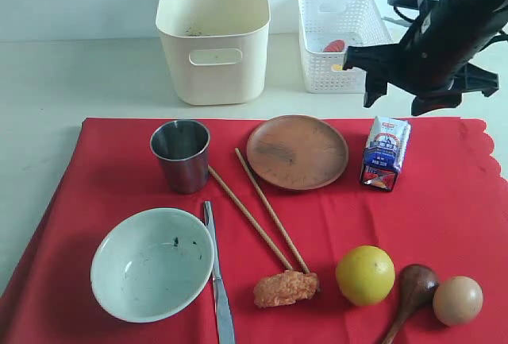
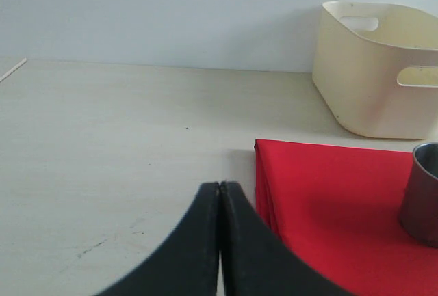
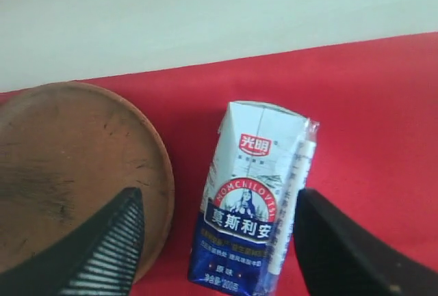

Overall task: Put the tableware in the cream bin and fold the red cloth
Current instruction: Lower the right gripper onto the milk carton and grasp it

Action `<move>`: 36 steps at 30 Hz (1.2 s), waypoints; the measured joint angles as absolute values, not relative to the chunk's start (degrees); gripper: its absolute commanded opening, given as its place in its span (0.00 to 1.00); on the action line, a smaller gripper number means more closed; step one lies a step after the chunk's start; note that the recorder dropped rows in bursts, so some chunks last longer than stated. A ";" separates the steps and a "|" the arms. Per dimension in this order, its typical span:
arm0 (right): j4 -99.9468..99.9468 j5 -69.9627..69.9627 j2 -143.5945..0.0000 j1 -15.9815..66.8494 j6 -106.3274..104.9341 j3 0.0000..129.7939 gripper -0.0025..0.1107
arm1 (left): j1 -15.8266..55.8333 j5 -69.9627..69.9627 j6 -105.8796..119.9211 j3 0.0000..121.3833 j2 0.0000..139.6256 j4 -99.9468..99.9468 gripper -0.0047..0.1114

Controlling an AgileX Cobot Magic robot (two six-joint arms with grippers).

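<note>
The red cloth (image 1: 444, 201) lies spread out with the tableware on it: steel cup (image 1: 181, 155), brown plate (image 1: 297, 152), pale bowl (image 1: 151, 263), two chopsticks (image 1: 254, 217), knife (image 1: 216, 280) and dark spoon (image 1: 411, 290). The cream bin (image 1: 213, 42) stands behind the cloth. My right gripper (image 1: 397, 104) hangs open above a blue-white milk carton (image 3: 256, 193), one finger over the plate (image 3: 61, 166). My left gripper (image 2: 219, 185) is shut and empty, low over the bare table beside the cloth's corner (image 2: 328, 200), with the cup (image 2: 424, 193) and bin (image 2: 376, 70) beyond it.
A white lattice basket (image 1: 341, 38) with small items stands right of the bin. On the cloth also lie the milk carton (image 1: 385, 153), a yellow fruit, an egg (image 1: 457, 299) and a breaded food piece (image 1: 286, 288) at the chopsticks' tips.
</note>
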State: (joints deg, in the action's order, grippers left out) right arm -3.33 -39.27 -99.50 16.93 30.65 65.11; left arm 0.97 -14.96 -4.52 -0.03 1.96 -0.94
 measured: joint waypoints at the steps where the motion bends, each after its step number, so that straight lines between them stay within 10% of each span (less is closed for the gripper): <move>1: -3.33 -39.27 -100.06 17.16 30.53 65.11 0.58 | 0.97 -14.96 -4.52 -0.03 1.96 -0.94 0.05; 25: -12.95 -36.71 -112.58 17.26 41.86 65.11 0.66 | 0.97 -14.96 -4.52 -0.03 1.96 -0.94 0.05; 36: -14.32 -35.51 -112.96 17.26 43.09 65.11 0.48 | 0.97 -14.96 -4.52 -0.03 1.96 -0.94 0.05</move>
